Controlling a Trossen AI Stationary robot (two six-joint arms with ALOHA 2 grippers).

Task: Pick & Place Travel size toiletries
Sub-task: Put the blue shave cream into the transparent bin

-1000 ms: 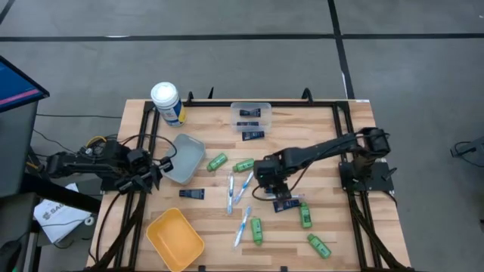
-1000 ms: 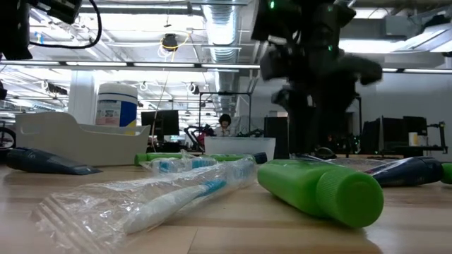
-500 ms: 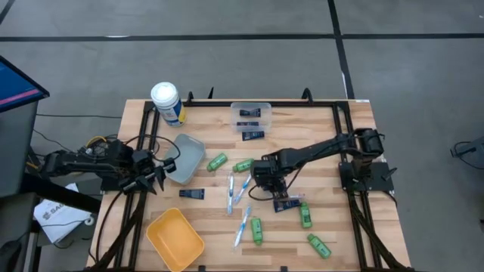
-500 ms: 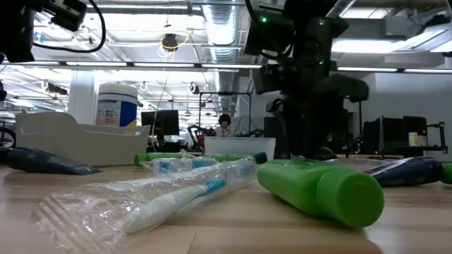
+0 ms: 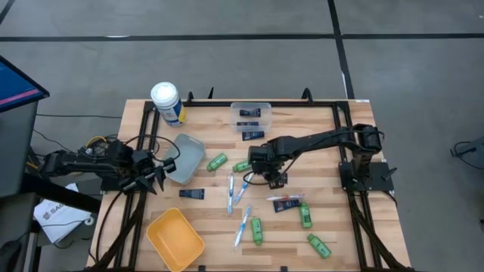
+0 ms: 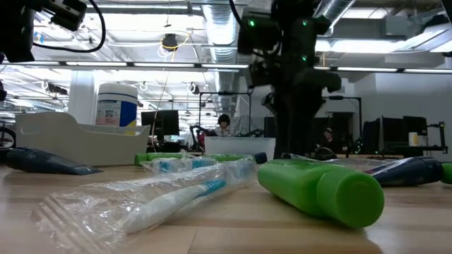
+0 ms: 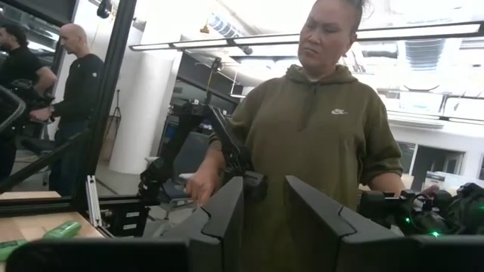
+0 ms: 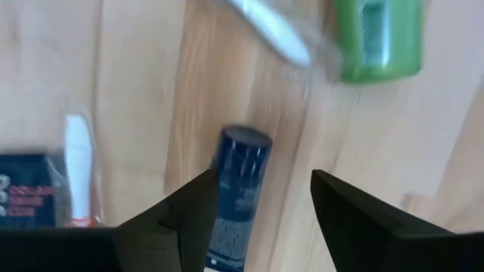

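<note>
navy tube beside clear bin (image 5: 250,115)

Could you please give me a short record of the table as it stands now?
left gripper: open, waiting beside grey bin
right gripper: open, mid-table; navy tube shows between its fingers
clear bin: holds a second tube
green bottles: five, loose on the wood
red toothbrush: lies close to the right gripper
canister: upright at a left corner
yellow bin: at the other left corner
</note>
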